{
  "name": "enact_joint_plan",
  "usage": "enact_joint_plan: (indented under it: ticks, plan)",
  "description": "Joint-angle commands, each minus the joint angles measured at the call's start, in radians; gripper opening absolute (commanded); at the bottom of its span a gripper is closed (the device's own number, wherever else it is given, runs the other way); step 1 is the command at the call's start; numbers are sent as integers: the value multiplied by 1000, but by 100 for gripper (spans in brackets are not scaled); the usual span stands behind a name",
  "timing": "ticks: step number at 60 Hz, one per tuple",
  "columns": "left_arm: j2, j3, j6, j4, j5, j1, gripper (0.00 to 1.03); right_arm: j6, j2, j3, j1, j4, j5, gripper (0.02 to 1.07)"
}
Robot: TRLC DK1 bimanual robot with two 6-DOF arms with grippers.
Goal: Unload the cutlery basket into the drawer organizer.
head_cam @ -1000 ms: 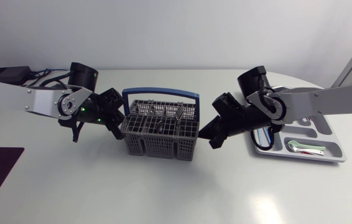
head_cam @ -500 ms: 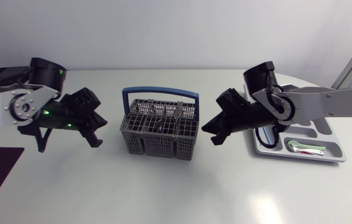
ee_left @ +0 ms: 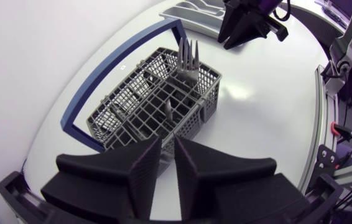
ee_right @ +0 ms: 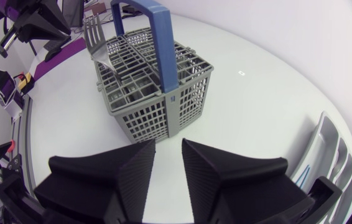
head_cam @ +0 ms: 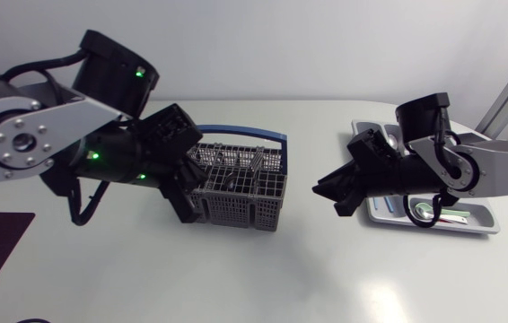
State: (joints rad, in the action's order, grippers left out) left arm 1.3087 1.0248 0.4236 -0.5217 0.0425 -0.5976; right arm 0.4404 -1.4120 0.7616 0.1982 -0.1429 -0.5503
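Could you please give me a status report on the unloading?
Both grippers empty, slightly open: left gripper at the cutlery basket, right gripper between it and the drawer organizer. Fork upright in basket. Path clear.

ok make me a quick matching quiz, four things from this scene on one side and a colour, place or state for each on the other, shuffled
Things
1. basket handle
2. fork
3. drawer organizer
4. right gripper

Descriptions
a. hangs empty between the basket and the organizer
b. blue
c. light grey, divided into compartments
d. stands tines up in the cutlery basket

Pairs: 1-b, 2-d, 3-c, 4-a
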Motion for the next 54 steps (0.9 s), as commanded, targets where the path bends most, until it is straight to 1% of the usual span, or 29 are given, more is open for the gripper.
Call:
enact_joint_plan:
  ticks: [1, 4, 9, 11, 23, 27, 35, 37, 41, 45, 49, 54]
  plan:
    - [64, 97, -80, -44, -13, -31, 41, 21, 27, -31, -22, -21, -11, 56]
    - [90, 132, -97, -67, -27, -44, 43, 21, 33, -31, -29, -35, -11, 58]
    - [133, 193, -131, -110, -49, -62, 44, 26, 53, -30, -45, -63, -22, 59]
    - [155, 219, -144, -124, -69, -74, 46, 26, 64, -30, -52, -70, -22, 59]
    - [235, 320, -186, -198, -95, -96, 46, 26, 93, -24, -80, -135, -59, 59]
    - [253, 351, -206, -228, -102, -105, 46, 26, 104, -28, -82, -138, -60, 59]
    - [277, 365, -224, -236, -182, -136, 46, 31, 117, -36, -86, -150, -69, 59]
    - [287, 366, -227, -238, -210, -143, 49, 31, 117, -38, -86, -150, -69, 59]
    - [296, 363, -226, -238, -270, -163, 50, 34, 117, -39, -86, -150, -69, 60]
    - [307, 362, -226, -236, -290, -171, 50, 34, 117, -39, -86, -150, -69, 60]
    - [317, 360, -226, -233, -336, -188, 52, 34, 116, -41, -86, -150, -69, 60]
    - [333, 360, -226, -233, -349, -192, 53, 34, 116, -42, -85, -149, -69, 60]
